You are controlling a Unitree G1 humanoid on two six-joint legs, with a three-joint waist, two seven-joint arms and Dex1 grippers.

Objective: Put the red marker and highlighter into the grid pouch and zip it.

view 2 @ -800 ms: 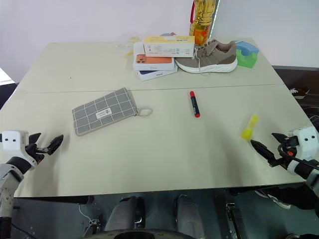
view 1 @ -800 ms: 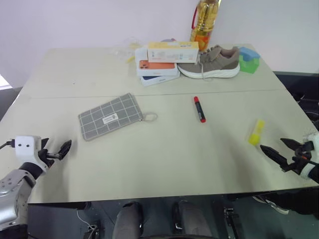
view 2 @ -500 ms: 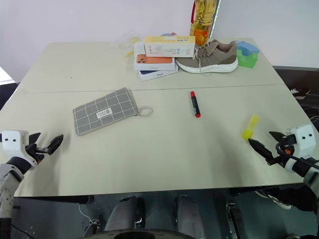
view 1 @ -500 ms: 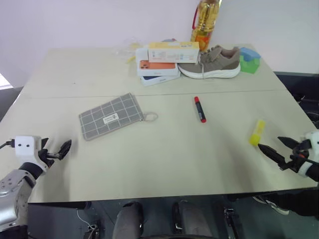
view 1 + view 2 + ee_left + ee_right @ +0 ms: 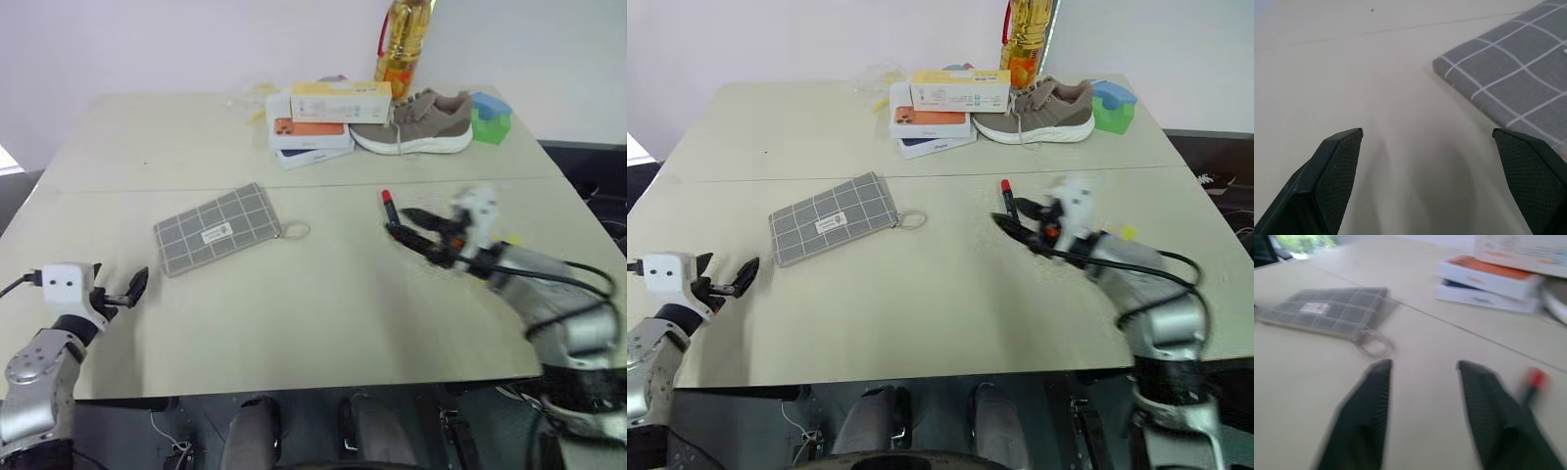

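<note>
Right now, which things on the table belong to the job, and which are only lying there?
For the job: red marker, highlighter, grid pouch.

Lying about: phone boxes, shoe, oil bottle, green block.

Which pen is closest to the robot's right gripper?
The red marker: it lies right beside the right gripper. The yellow highlighter sits farther right, by the arm.

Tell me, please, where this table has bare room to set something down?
Bare patches: the near strip between the left hand and right hand, and the far-left corner of the beige table beyond the grey grid-patterned fabric pouch. Crowded: the far edge, with stacked phone boxes and a brown shoe.
</note>
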